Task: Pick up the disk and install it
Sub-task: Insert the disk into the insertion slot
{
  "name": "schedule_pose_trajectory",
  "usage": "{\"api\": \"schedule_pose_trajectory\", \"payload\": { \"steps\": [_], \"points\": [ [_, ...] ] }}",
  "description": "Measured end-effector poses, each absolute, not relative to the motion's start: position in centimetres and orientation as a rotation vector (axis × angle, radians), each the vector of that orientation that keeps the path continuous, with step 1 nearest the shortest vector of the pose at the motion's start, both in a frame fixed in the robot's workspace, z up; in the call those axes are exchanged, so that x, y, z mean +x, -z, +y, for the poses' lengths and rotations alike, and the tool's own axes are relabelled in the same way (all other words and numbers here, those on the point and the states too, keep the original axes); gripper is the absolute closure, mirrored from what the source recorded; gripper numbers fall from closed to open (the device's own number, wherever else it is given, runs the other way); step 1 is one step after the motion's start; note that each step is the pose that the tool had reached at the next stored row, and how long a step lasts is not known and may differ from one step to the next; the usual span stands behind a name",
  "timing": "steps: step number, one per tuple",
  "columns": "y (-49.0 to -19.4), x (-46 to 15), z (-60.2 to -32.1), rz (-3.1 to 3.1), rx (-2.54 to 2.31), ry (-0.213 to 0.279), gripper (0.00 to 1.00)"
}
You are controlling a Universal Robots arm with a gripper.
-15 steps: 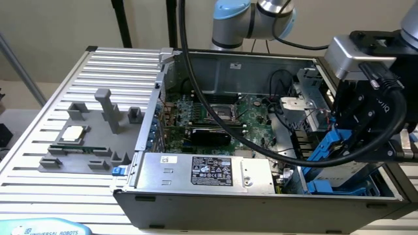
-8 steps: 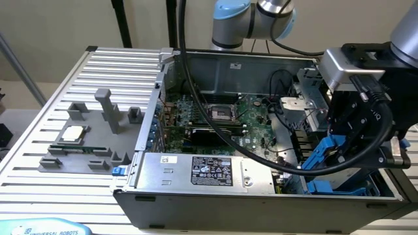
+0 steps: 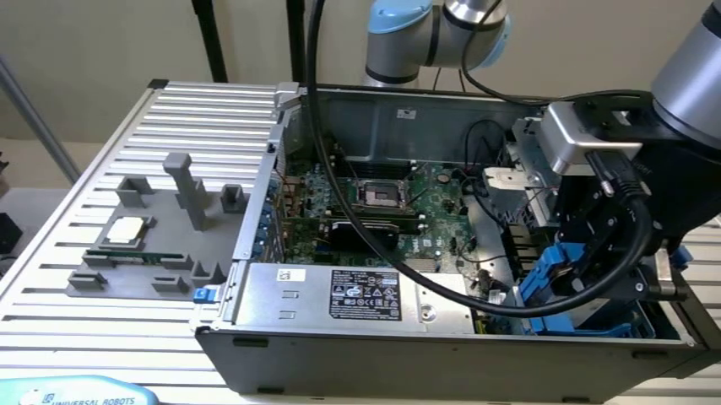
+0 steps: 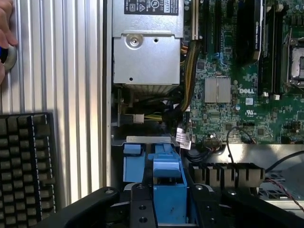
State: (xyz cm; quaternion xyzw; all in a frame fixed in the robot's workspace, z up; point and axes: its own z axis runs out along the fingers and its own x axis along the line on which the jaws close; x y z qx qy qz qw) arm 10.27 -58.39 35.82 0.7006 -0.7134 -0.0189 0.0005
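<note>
Looking at the arm (image 3: 693,76) here: comes in from the exterior view's right, bends at the wrist and dips steeply into the open PC case (image 3: 451,363), down at the end nearest that right side. Points the claw (image 4: 170,209) pretty much straight down into that corner.

Clenched on the disk (image 4: 166,175), gripping it by the blue carrier bracket with a black finger (image 4: 142,209) snug against either side of the plastic. Can't make out the metal body of the drive, just the blue frame poking out past the fingertips. So: held in the claw, low inside the case, just beside the big silver power supply box (image 3: 360,295) and near the green motherboard (image 3: 383,202). Can't tell whether seated in the bay or hanging just above it.

Also worth noting a thick black cable (image 3: 317,101) looping across the board to the wrist. Out on the slatted counter (image 3: 67,278), well apart from the claw: a grey fixture (image 3: 113,283) with a small square chip (image 3: 127,228) on it. Plus a keyboard (image 4: 26,166) beside the case and a person's hand (image 4: 5,28) on the slats.
</note>
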Motion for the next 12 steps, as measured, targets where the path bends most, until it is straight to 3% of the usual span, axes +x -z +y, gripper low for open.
{"api": "schedule_pose_trajectory", "payload": {
  "steps": [12],
  "points": [
    [-33.9, 10.2, -58.4, -2.238, 2.206, 0.064, 0.67]
  ]
}}
